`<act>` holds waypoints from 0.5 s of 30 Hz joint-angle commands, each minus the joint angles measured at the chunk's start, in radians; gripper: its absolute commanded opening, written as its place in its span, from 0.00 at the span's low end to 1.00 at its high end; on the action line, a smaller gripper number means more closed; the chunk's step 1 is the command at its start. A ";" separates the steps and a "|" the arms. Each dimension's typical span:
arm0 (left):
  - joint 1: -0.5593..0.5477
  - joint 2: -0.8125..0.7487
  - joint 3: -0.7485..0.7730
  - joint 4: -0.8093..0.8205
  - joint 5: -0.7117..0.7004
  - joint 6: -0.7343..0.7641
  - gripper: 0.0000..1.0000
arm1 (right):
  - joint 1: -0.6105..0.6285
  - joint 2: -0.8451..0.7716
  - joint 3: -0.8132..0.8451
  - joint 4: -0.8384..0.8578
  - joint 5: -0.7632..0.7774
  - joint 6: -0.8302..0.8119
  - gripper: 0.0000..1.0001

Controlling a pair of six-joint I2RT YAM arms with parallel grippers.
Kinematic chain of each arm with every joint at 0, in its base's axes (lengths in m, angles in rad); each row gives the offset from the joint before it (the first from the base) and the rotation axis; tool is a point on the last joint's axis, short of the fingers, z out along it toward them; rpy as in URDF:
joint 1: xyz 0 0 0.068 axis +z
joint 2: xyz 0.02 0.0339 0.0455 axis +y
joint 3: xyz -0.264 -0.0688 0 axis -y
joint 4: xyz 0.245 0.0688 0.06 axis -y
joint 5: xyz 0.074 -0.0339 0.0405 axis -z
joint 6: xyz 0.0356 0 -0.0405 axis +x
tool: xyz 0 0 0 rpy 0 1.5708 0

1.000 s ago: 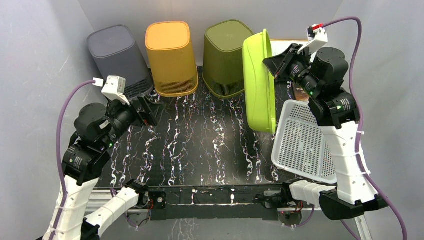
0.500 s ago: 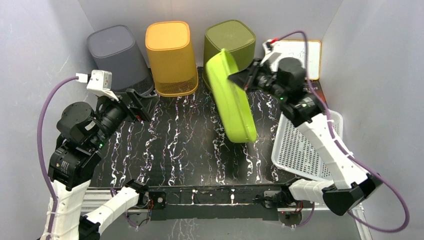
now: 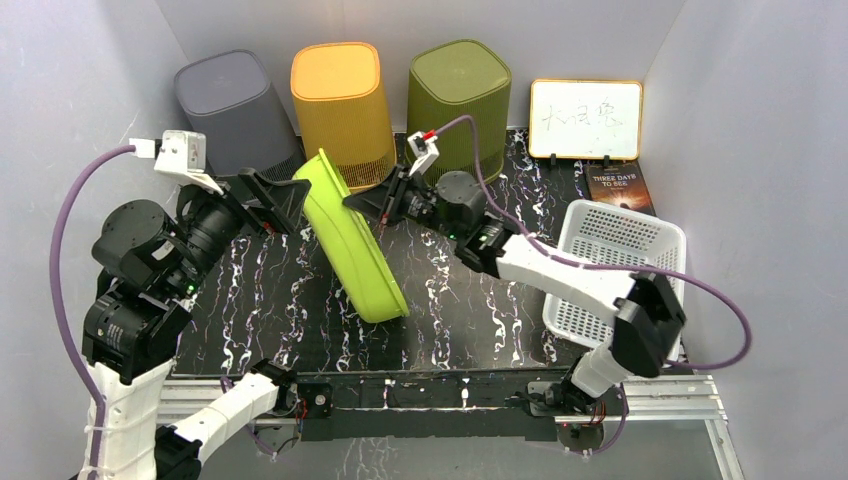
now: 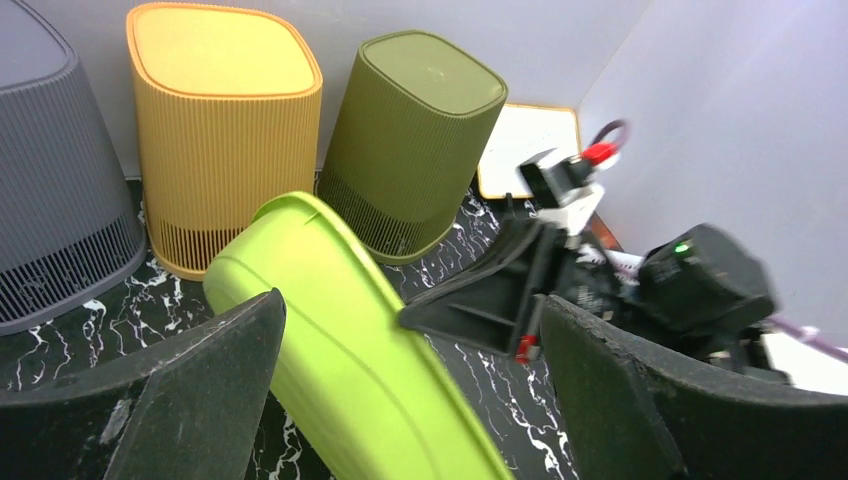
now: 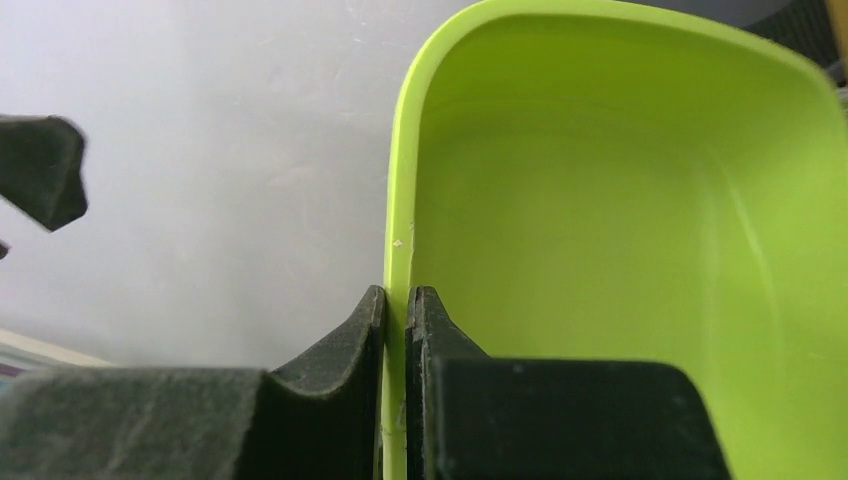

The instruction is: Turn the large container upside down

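The large lime-green container (image 3: 352,245) is held tilted in the air over the centre-left of the black marbled table, its open side facing right. My right gripper (image 3: 362,201) is shut on its upper rim; in the right wrist view the two fingers (image 5: 397,296) pinch the thin green wall, with the container's inside (image 5: 620,240) to the right. My left gripper (image 3: 287,199) is open, just left of the container's top end. In the left wrist view (image 4: 412,306) its jaws stand wide apart, with the container's outer side (image 4: 340,350) between and beyond them.
Three upside-down bins line the back: grey (image 3: 235,120), orange (image 3: 345,110) and olive (image 3: 460,100). A small whiteboard (image 3: 585,118) and a book (image 3: 618,185) sit at the back right. A white mesh basket (image 3: 620,280) is at the right, beside the right arm.
My right gripper has carried the green container from above the white basket leftwards to centre-left. My left gripper has risen a little and now sits beside the container's top.
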 commanded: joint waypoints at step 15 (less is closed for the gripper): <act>-0.004 -0.006 0.076 -0.069 -0.054 0.024 0.98 | -0.065 0.217 -0.317 0.970 0.224 0.607 0.00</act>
